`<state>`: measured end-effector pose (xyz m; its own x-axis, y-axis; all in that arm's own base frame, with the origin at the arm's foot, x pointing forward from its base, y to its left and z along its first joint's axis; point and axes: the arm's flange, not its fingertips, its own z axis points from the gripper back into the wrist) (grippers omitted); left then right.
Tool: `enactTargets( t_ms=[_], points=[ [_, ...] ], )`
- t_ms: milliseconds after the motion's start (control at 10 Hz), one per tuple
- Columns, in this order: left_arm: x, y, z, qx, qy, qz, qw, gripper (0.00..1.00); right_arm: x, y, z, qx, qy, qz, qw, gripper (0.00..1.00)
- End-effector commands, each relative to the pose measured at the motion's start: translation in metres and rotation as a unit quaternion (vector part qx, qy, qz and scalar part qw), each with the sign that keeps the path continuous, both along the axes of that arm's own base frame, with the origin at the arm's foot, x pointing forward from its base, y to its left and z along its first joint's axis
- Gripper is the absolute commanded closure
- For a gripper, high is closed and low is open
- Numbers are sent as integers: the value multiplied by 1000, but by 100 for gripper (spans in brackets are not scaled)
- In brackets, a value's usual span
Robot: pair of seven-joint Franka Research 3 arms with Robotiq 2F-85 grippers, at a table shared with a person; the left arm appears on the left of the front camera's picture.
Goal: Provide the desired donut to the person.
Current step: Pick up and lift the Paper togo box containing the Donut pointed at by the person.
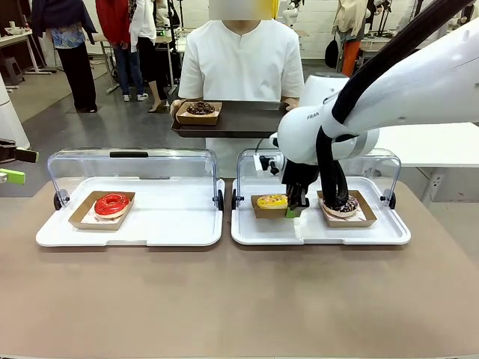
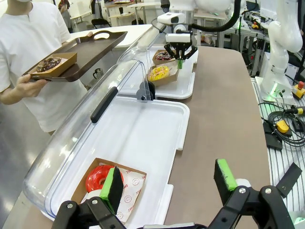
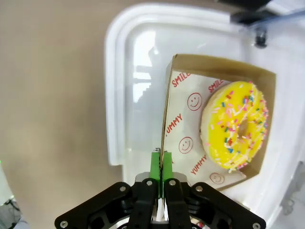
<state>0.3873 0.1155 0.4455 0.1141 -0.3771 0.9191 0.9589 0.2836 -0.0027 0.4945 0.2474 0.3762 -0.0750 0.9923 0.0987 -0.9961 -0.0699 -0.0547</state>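
Item, right gripper (image 3: 161,160): we found its jaws shut thin on one side wall of the cardboard tray (image 3: 217,63) holding the yellow sprinkled donut (image 3: 233,126). That tray sat in the right-hand white tray (image 1: 314,235) on the table (image 1: 224,299), with the clear lid (image 1: 248,166) raised behind it. Item, left gripper (image 2: 169,179): spread wide and holding nothing, off to the left of the other white tray (image 2: 157,129) with the red donut (image 2: 97,177). Item, the person (image 1: 239,60): across the table, holding out a dark serving tray (image 1: 247,120) with a chocolate donut (image 1: 200,108) at one end and bare space beside it. We judged the step to be lifting the yellow donut out. With only one wall pinched, the cardboard would likely sag away from the grip. We would therefore have raised it slowly, kept it level, cleared rim and lid, and set it on the serving tray's bare part.
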Motion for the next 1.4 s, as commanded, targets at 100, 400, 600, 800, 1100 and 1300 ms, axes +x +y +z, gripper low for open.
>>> enactTargets(
  t_ms=[100, 400, 600, 800, 1100, 1300],
  points=[
    [-1, 1, 1, -6, -5, -1, 1000, 0, -46, 19, 41, -39, 2, -23, 999, 100],
    [-1, 1, 1, -6, -5, -1, 1000, 0, -98, 33, 75, -52, 31, -26, 998, 100],
    [-1, 1, 1, -6, -5, -1, 1000, 0, -135, 36, 83, -65, 49, -14, 997, 100],
    [-1, 1, 1, -6, -5, -1, 1000, 0, -168, 41, 100, -70, 15, 6, 997, 100],
    [-1, 1, 1, -6, -5, -1, 1000, 0, -181, 48, 154, -57, -8, -20, 998, 100],
    [-1, 1, 1, -6, -5, -1, 1000, 0, -164, 47, 182, -51, -2, -48, 998, 100]
  ],
)
